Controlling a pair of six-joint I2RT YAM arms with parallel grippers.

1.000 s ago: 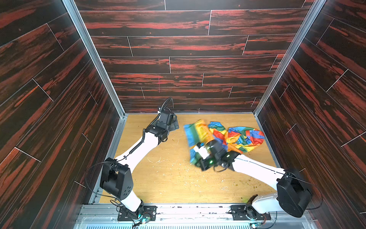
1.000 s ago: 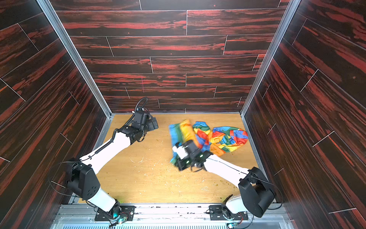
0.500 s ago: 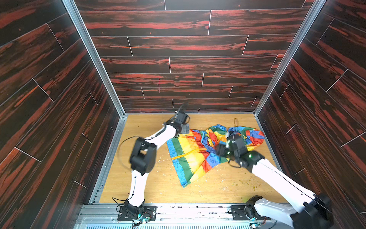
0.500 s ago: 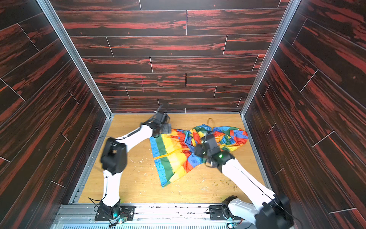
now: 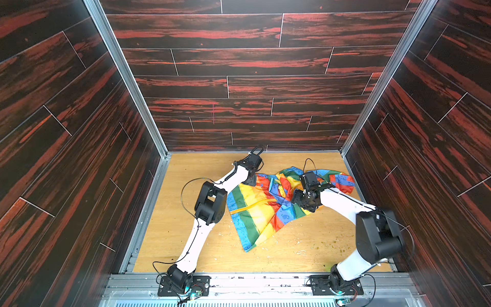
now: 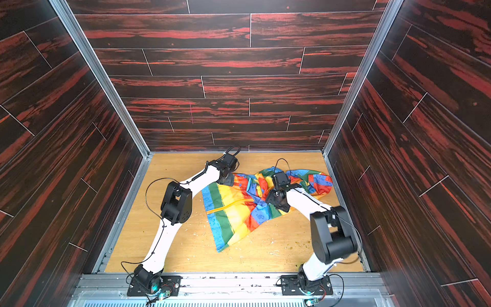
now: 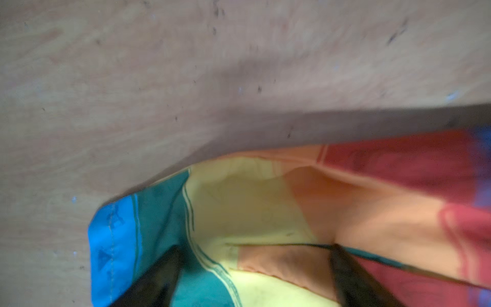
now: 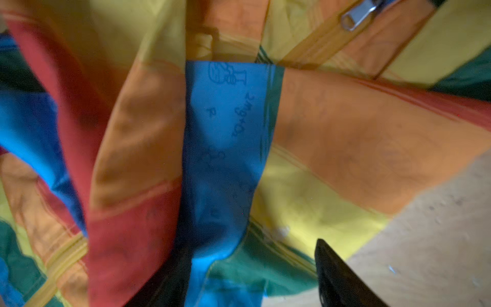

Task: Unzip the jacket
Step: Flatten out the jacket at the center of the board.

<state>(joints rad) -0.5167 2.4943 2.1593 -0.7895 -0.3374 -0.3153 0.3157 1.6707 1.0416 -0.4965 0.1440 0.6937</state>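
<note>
The jacket (image 5: 255, 212) lies rumpled on the desk (image 5: 292, 252), right of centre toward the far side. Its yellow zipper (image 5: 252, 206) looks closed across the flat part. The left end effector (image 7: 256, 248) stands spread over the cloth's far left edge. The right end effector (image 8: 251, 247) is spread too, above bunched folds near the middle. The metal pull (image 8: 358, 16) sits beyond its fingers (not between them), so closing here would likely pinch loose cloth, and the thin fabric could drag and bunch.
</note>
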